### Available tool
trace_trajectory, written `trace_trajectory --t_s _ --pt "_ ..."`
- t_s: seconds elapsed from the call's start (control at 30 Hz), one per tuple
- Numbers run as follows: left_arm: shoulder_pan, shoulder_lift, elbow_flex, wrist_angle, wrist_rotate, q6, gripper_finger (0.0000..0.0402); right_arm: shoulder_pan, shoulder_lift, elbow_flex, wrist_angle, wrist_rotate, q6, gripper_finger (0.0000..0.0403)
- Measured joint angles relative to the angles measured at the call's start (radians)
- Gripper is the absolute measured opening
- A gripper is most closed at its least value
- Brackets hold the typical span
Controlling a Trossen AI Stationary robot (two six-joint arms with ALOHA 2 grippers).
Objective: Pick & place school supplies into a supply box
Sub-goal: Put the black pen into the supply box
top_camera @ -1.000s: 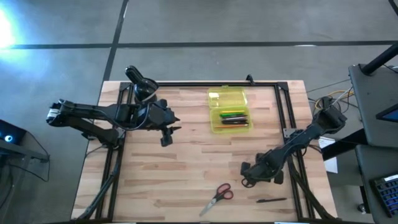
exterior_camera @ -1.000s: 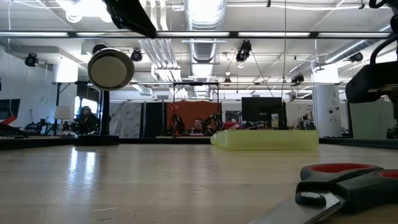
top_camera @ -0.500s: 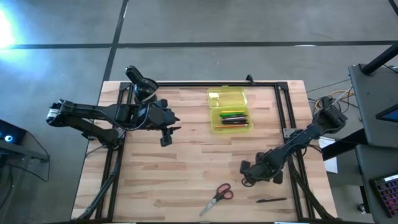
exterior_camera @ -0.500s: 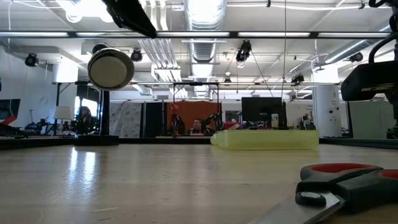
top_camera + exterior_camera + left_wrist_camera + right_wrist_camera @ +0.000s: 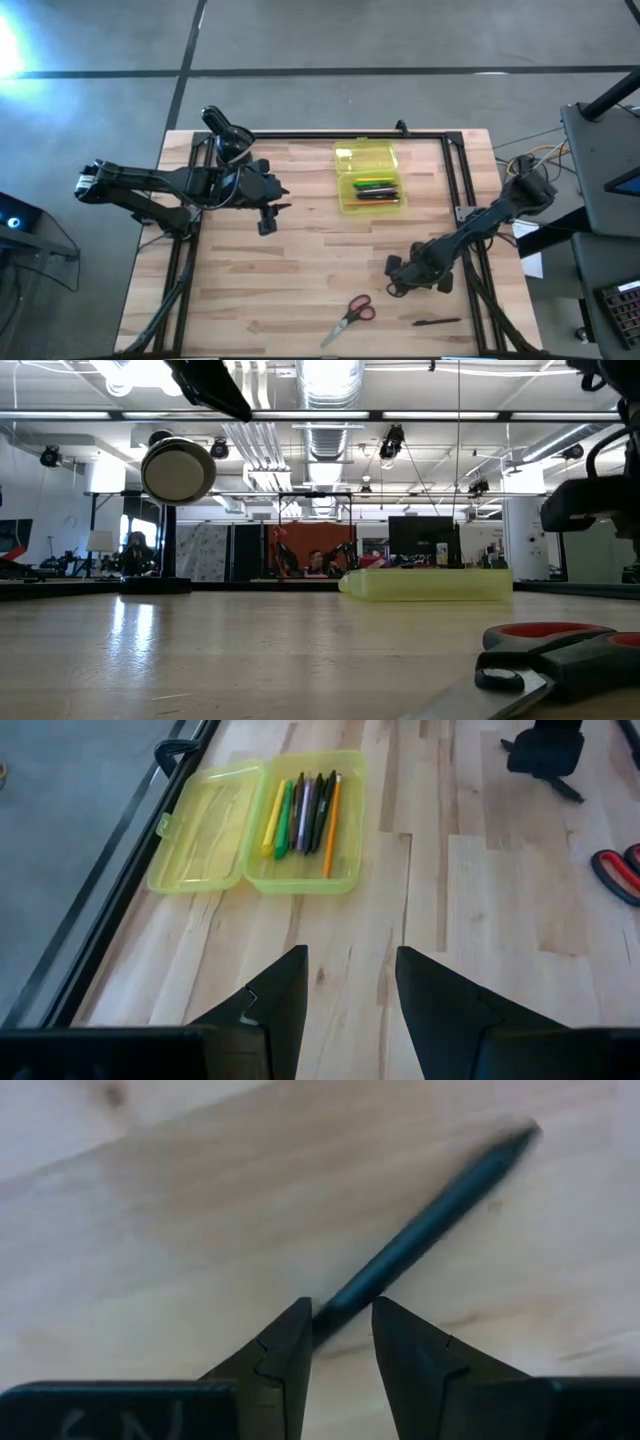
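1. While your right gripper (image 5: 398, 281) hangs low over the worktop (image 5: 300, 260) with its fingers (image 5: 275, 1360) parted by a narrow gap and nothing between them, the black pen (image 5: 425, 1220) in its wrist view lies slanted just ahead of the tips. If you come down without turning the wrist, one finger could land on the barrel and roll it away.
2. Because that gap is barely wider than the pen, a small sideways error may push the pen rather than straddle it; you would do well to open wider first.
3. From above, a black pen (image 5: 437, 322) lies near the worktop's front edge, so a nudge there could send it off.
4. Since the red-handled scissors (image 5: 350, 318) lie just beside that spot, a sweep of the arm may knock them.
5. Once you carry anything over, mind the supply box (image 5: 371, 190): its lid (image 5: 364, 157) is flat open and several pens (image 5: 303, 808) already lie inside, so a long drop could bounce off them.
6. Your left gripper (image 5: 350, 982) waits open and empty, well apart from the box; leave it there.
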Motion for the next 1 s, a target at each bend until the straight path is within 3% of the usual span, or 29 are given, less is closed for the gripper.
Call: trace_trajectory --t_s 0.17,0.37,0.8,1.0 --pt "0.000 0.000 0.000 0.000 0.000 -0.006 0.0138 0.000 0.034 -0.003 0.004 0.001 -0.021 0.0098" --pt "0.000 0.000 0.000 0.000 0.000 -0.009 0.0138 0.002 0.038 -0.003 0.000 0.069 -0.174 0.0098" --pt "0.002 0.000 0.000 0.058 0.000 -0.009 0.0138 -0.001 0.028 -0.001 0.000 0.121 -0.752 0.0050" --pt "0.004 0.000 0.000 0.082 0.000 -0.009 0.0138 -0.003 0.008 -0.002 0.002 0.118 -0.900 0.0018"
